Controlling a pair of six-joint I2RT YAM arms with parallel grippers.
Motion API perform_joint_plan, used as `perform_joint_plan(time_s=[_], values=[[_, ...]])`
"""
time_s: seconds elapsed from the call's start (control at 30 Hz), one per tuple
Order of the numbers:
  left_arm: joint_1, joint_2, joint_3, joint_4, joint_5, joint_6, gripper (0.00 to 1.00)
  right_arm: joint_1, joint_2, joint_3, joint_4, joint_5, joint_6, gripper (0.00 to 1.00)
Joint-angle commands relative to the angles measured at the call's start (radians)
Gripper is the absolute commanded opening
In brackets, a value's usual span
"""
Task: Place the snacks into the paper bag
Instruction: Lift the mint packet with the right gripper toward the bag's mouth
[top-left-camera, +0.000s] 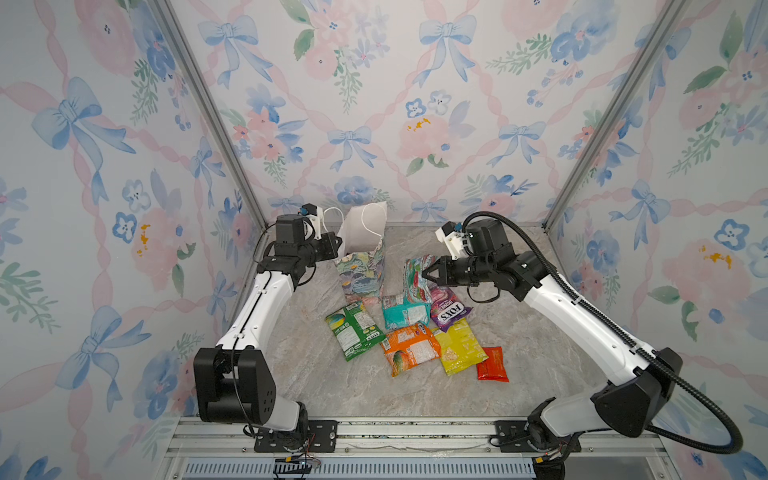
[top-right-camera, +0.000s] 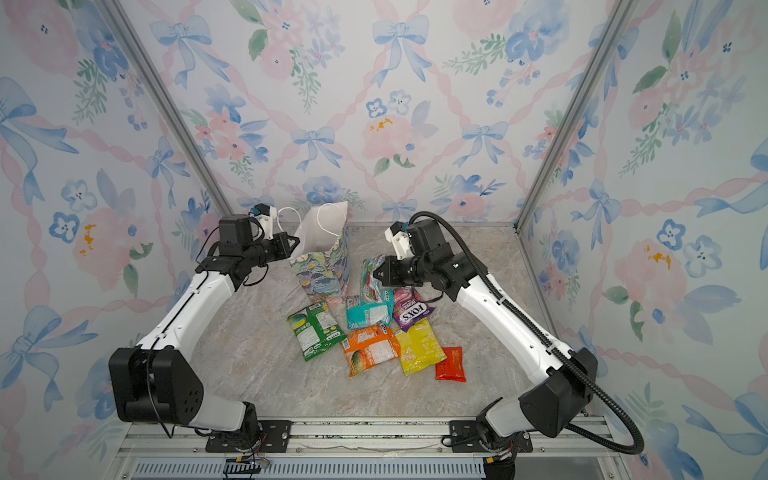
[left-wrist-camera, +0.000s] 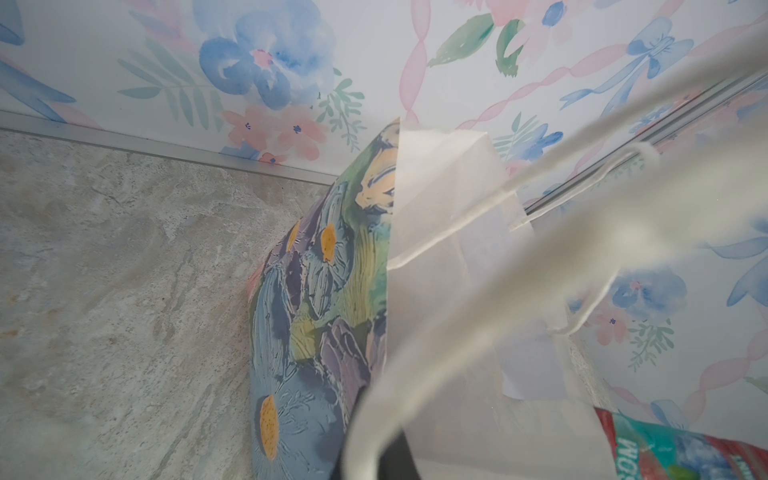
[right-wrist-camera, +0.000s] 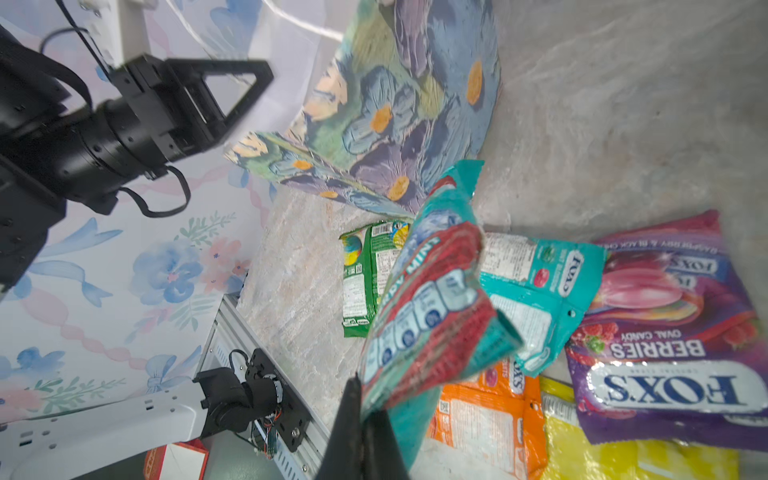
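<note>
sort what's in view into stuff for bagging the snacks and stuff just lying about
For the job: paper bag, left gripper shut on its rim, right gripper holding the teal-and-red pouch; loose green pouch, teal pouch, purple pouch, orange pouch, yellow pouch, red pouch.

Just lying about: red-and-white box, right wrist view.

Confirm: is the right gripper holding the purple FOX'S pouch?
No, the right gripper is shut on a teal-and-red mint pouch; the purple FOX'S pouch lies ungripped.
</note>
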Motion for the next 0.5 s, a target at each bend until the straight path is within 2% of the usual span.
perform_joint_plan(time_s=[0.0,0.47], values=[[0.004,-0.007,-0.017,-0.008,0.02,0.029,0.0,-0.004,0.029,0.114,0.044,0.004,-0.031,0.0],[0.004,-0.005,-0.018,-0.006,0.029,0.031,0.0,0.125,0.184,0.484,0.001,0.014,-0.096,0.0]])
